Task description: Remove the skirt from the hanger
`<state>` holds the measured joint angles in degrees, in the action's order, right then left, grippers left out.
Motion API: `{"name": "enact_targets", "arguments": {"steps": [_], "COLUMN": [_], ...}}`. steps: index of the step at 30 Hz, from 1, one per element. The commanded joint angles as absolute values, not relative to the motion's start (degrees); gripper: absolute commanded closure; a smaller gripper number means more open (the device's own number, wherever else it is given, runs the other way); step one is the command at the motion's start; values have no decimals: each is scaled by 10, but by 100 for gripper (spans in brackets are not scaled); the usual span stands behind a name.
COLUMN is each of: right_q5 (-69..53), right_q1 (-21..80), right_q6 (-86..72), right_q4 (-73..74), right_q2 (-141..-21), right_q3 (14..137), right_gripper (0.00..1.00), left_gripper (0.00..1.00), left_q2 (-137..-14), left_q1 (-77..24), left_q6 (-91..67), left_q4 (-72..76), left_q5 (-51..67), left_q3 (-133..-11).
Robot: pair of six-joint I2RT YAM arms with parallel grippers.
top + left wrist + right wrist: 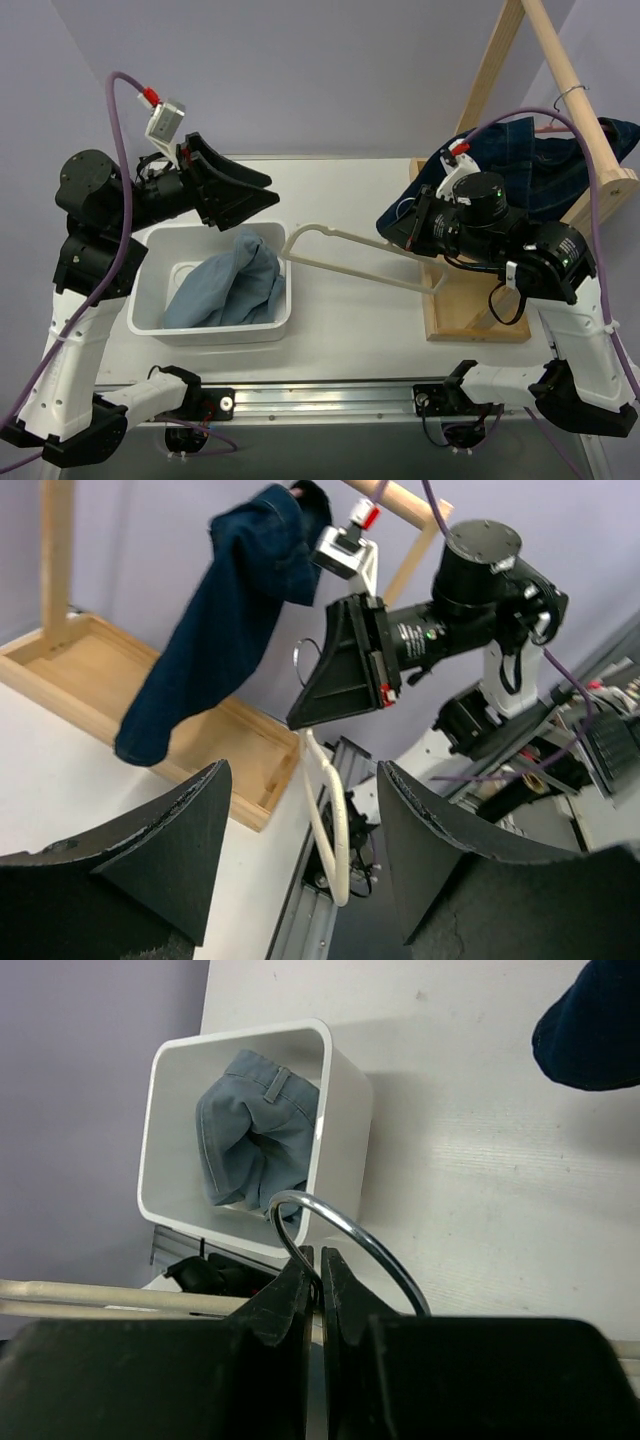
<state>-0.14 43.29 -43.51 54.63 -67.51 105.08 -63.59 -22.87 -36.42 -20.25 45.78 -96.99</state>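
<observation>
- Lying bunched in the white bin [212,334], the pale blue skirt [228,290] is off the hanger [345,270].
- Your right gripper [313,1260] is clamped on the hanger's metal hook; swinging it low could snag the bin.
- Your left gripper [270,190] hangs spread and empty.
- Farthest, a dark garment [560,160] on the wooden rack [480,290] could catch your right arm.

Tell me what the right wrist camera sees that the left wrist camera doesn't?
Only the right wrist view: the light blue skirt lying in the white bin. Only the left wrist view: the wooden rack and the open left end effector. Both: the dark blue denim garment, the cream hanger and the shut right end effector pinching its hook.
</observation>
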Motion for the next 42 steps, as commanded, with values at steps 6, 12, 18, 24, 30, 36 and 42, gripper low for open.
{"name": "enact_targets", "arguments": {"steps": [6, 12, 18, 24, 30, 36, 42], "right_q5": [17, 18, 14, 11, -13, -23, -58], "right_q1": [437, 438, 438, 438, 437, 437, 437], "right_q6": [-424, -424, -429, -434, -424, -425, -403], "right_q4": [555, 554, 548, 548, 546, 566, 562], "right_q2": [-688, -700, -708, -704, -679, -621, -541], "right_q3": [1095, 1102, 1110, 1118, 1118, 1086, 1017], "right_gripper": [100, 100, 100, 100, 26, 7, 96], "left_gripper": [31, 31, 32, 72, 98, 98, 98], "left_q2": [-635, -638, -659, -683, -688, -700, -732], "left_q1": [-254, -320, -382, -392, -395, -397, -406], "left_q6": [-364, -299, -233, -192, -204, -213, -227], "left_q4": [-154, -235, -323, -413, -403, -349, -291], "left_q5": [555, 520, 450, 377, 329, 328, 345], "left_q3": [-935, -939, -962, -1008, -1020, -1019, -1030]}}
